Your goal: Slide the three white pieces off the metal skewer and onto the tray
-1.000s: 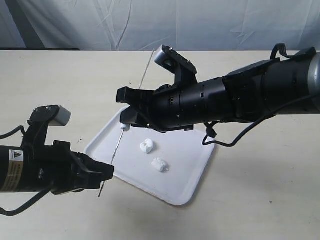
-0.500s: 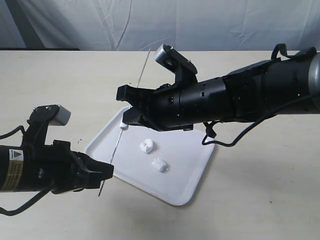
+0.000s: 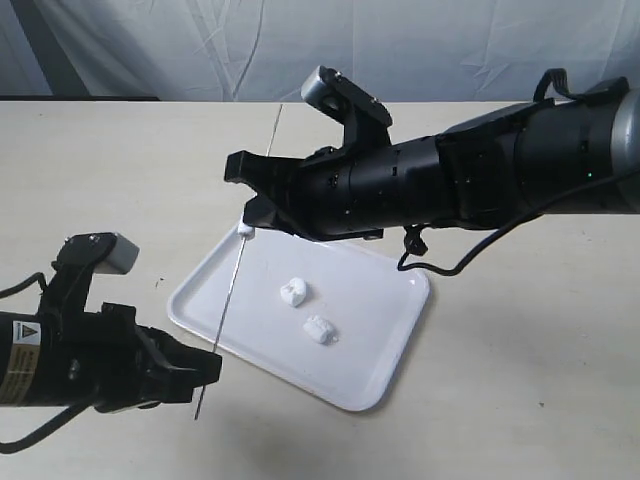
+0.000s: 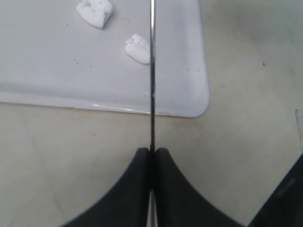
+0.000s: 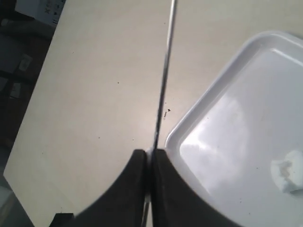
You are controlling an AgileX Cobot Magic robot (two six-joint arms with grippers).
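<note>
The left gripper (image 3: 207,368) sits just off the tray's (image 3: 375,350) near left edge in the exterior view, clamped on the lower end of the skewer (image 3: 231,283). In the left wrist view its fingers (image 4: 137,175) press together with the skewer (image 4: 152,71) between them and no gap.

From there the skewer slants up over the tray's left corner and runs on past its far side. The right gripper (image 3: 246,208) hangs above that corner, its jaws pinched round the skewer higher up. The right wrist view shows its fingers (image 5: 137,179) tight against the skewer (image 5: 165,66), just outside the tray (image 5: 227,142).

1 piece (image 3: 244,230) is on the skewer, right under the right gripper's tips, over the tray's left corner. The other 2 lie loose near the tray's middle, close together but not touching: the far piece (image 3: 292,292) and the near piece (image 3: 319,329). In the left wrist view the skewer crosses in front of 1 of them.
</note>
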